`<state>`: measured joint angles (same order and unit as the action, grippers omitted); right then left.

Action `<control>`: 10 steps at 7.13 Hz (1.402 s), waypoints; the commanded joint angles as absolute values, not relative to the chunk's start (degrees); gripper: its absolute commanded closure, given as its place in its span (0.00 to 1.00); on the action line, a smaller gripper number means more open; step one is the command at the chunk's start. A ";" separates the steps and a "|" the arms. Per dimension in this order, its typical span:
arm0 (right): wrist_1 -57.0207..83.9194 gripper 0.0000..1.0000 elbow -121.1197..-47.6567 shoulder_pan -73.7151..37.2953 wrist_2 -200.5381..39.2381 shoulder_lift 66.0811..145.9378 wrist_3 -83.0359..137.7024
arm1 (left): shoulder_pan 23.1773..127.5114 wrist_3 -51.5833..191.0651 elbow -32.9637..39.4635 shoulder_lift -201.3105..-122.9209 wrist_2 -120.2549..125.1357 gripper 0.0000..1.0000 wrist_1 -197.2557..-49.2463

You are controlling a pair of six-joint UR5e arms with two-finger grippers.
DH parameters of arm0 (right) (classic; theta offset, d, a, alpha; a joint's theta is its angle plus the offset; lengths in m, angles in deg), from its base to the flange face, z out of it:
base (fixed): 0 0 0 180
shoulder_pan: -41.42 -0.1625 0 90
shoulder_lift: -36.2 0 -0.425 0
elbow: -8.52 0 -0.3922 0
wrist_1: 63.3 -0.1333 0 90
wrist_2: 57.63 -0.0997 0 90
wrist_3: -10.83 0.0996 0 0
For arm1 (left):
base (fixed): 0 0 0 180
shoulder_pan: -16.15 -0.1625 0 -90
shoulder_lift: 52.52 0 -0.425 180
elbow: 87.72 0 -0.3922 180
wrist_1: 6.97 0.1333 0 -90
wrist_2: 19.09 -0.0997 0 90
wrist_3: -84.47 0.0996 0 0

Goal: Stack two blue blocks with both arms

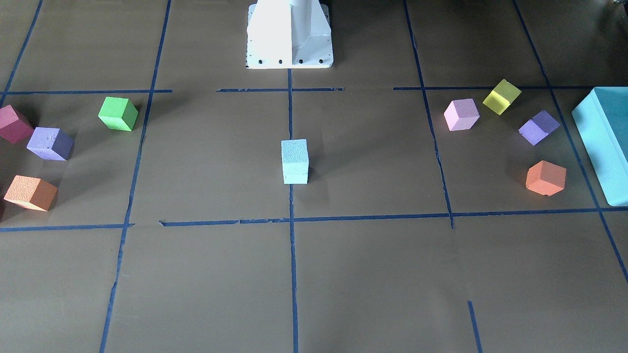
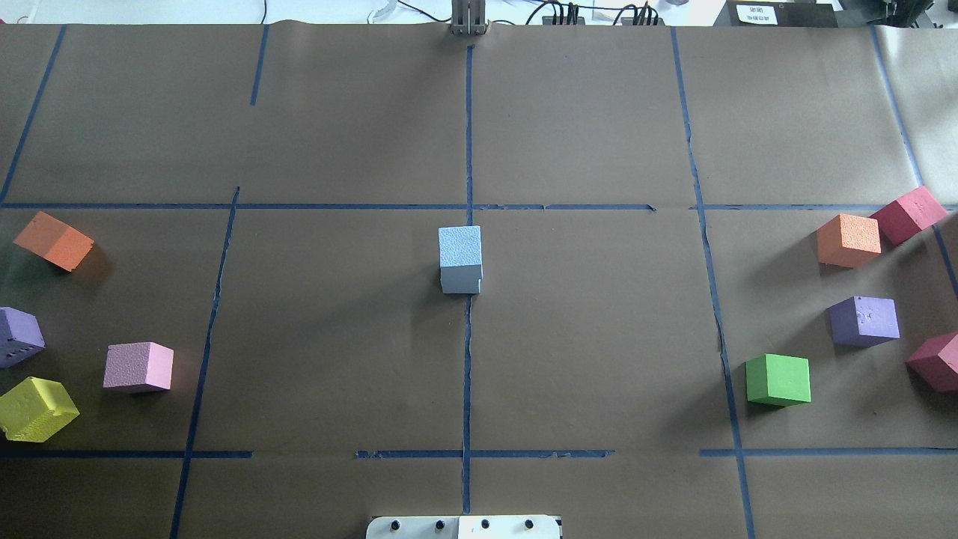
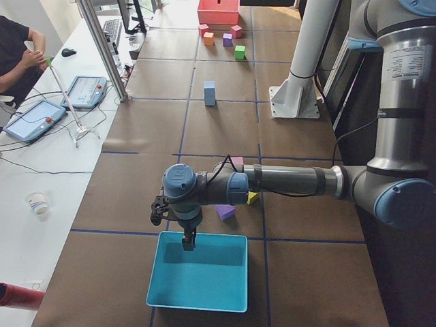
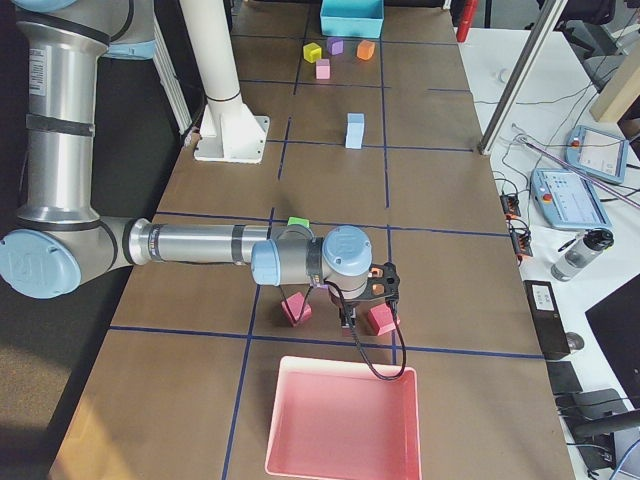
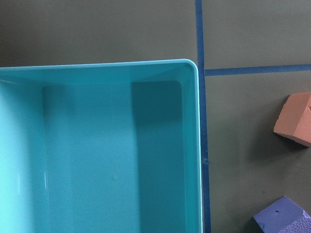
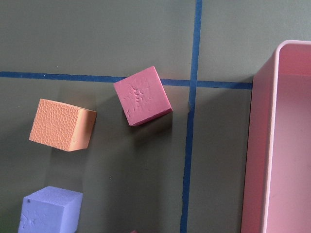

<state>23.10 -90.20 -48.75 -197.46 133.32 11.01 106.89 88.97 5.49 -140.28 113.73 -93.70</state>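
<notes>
The two pale blue blocks [image 1: 295,162] stand one on top of the other as a small tower at the table's middle, on the centre tape line. The tower also shows in the overhead view [image 2: 460,260] and both side views [image 3: 210,93] [image 4: 355,131]. No gripper touches it. My left gripper [image 3: 189,243] hangs over the teal box [image 3: 197,286] at the table's left end. My right gripper [image 4: 348,322] hangs above a dark pink cube [image 4: 380,319] near the pink tray [image 4: 340,460]. I cannot tell whether either gripper is open or shut.
Loose cubes lie at both table ends: pink [image 1: 461,114], yellow [image 1: 501,96], purple [image 1: 538,127] and orange [image 1: 545,178] near the teal box [image 1: 603,142]; green [image 1: 118,113], purple [image 1: 50,143], orange [image 1: 31,193] and dark pink [image 1: 13,124] at the other end. The white pedestal [image 1: 289,34] stands behind the tower.
</notes>
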 commanded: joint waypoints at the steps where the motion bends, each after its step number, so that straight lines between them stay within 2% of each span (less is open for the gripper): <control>1: 23.10 0.00 -90.27 -48.75 -197.46 133.32 11.01 | 106.94 88.87 5.44 -139.97 113.80 0.00 -93.63; 10: 23.19 0.00 -88.25 -49.02 -195.70 133.32 10.66 | 106.85 89.04 4.56 -139.88 116.96 0.00 -93.81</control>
<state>23.22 -88.38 -48.93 -195.76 133.37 10.66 106.85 89.04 4.57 -139.89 116.96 -93.81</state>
